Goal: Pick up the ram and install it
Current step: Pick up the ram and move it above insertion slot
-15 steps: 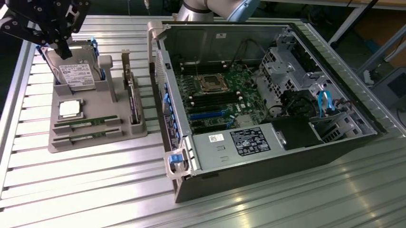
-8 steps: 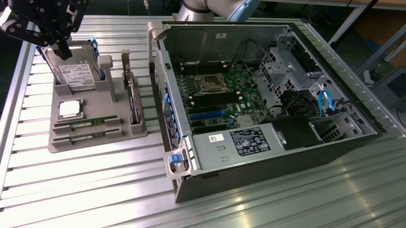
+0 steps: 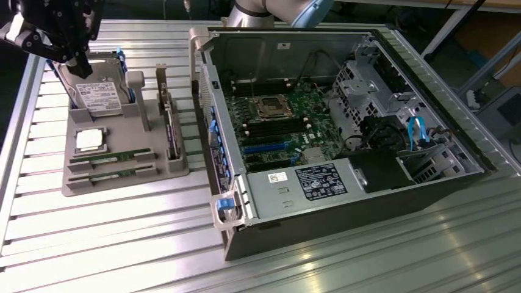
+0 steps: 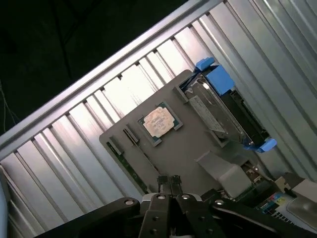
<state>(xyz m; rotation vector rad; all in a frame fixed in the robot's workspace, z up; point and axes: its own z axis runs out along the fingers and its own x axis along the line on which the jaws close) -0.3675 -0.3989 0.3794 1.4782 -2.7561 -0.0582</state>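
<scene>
**Exterior view.** A black robot gripper (image 3: 80,70) hung over the far end of a grey moulded plastic parts tray (image 3: 122,186), which sat on a ribbed aluminium table (image 3: 97,244). Its fingers were pressed together and held nothing. Directly beneath it lay a silver hard drive with a white label (image 3: 97,94), and nearer the camera a square silver processor chip (image 3: 89,140). The ram, a long thin green circuit-board stick (image 3: 110,160), stood on its long edge in a slot at the tray's near end, well apart from the gripper. A second stick like it stood just beside it. A tall bracketed expansion card (image 3: 167,122) stood along the tray's side toward the exterior view's right. Beyond it lay an open black computer case (image 3: 350,213) with its green motherboard (image 3: 277,116) exposed.

The likely risks were a descent with the fingers together, which would knock the stick rather than straddle it. The gripper could also settle on the hard drive or processor instead.

**Wrist view.** The gripper's fingertips (image 4: 168,181) met over the tray's bare grey floor (image 4: 193,144). The ram (image 4: 128,166) ran along the tray's edge near them, and no contact could be seen. The processor chip (image 4: 158,121) sat close by. With the two sticks so close, a slightly skewed grasp could probably catch both or lift one tilted, and a tilted stick could jam or bend at the motherboard slot.
</scene>
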